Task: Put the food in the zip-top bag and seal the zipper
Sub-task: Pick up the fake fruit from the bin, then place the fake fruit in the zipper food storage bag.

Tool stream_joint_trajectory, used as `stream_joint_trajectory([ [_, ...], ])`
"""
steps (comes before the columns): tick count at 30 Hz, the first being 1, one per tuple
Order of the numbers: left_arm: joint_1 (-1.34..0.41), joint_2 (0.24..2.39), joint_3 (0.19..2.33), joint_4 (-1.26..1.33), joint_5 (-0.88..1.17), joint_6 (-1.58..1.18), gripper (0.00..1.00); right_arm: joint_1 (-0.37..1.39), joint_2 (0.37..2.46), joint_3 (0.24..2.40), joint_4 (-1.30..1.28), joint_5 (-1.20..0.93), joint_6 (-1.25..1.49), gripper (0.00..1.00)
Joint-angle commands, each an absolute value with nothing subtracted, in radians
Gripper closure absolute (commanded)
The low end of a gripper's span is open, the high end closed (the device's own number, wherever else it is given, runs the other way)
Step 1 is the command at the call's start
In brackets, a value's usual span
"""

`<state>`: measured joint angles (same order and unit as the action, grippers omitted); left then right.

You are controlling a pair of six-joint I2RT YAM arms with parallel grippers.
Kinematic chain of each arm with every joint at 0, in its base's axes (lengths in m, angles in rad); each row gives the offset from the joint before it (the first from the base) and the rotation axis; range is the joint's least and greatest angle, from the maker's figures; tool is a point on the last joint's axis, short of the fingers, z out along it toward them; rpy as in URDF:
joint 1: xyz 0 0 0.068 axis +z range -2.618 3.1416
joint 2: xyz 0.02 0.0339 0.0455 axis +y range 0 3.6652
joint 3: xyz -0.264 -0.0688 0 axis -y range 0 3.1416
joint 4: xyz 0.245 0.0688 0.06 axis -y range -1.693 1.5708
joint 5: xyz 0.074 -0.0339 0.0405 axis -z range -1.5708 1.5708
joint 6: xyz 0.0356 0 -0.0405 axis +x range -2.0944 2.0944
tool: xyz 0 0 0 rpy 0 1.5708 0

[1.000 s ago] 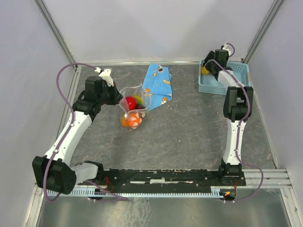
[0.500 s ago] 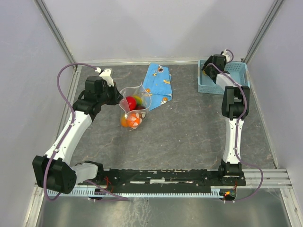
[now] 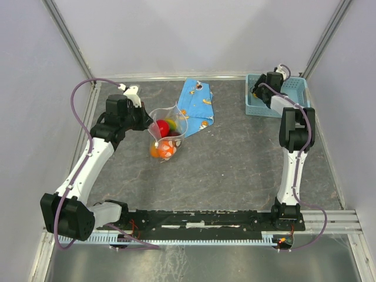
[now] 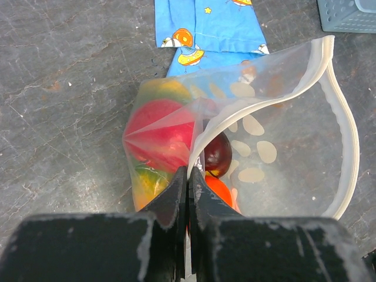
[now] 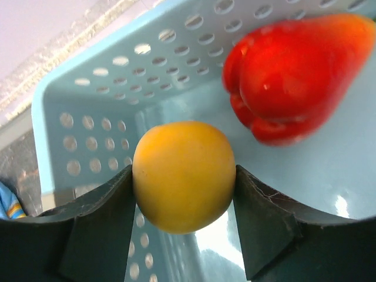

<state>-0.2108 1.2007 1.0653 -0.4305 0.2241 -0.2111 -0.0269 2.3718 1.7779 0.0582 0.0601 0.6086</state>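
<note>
Top view: I'm on the loading step. My left gripper (image 3: pixel 145 121) is at the zip-top bag (image 3: pixel 167 130), 10 o'clock from centre. My right gripper (image 3: pixel 257 91) is in the basket (image 3: pixel 294 88) at 2 o'clock.

Left wrist: jaws together, pinching the bag's rim. The zipper (image 4: pixel 346 147) gapes unsealed.

Right wrist: pads clamped on a yellow fruit (image 5: pixel 183 175). Next I'd lift it clear and carry it to the bag.

the scene is lit brightly and evenly from above; only faint shadows are cast on the worktop (image 3: pixel 235 164). white glare is seen on the softly focused basket (image 5: pixel 343 205) floor.
</note>
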Motion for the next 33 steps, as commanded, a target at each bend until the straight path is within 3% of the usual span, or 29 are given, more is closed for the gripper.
stream_joint_trajectory([
  [1,-0.206,1.18,1.074,-0.381,0.269,-0.251,0.97,-0.03,2.2,1.696,0.089,0.048,0.529,0.51],
  [17,-0.206,1.157,1.068,-0.362,0.31,-0.262,0.97,0.001,1.822,1.449,-0.026,-0.095,0.454,0.52],
  [33,-0.206,1.15,1.064,-0.353,0.318,-0.268,0.97,0.269,1.438,1.281,-0.2,-0.148,0.372,0.51],
])
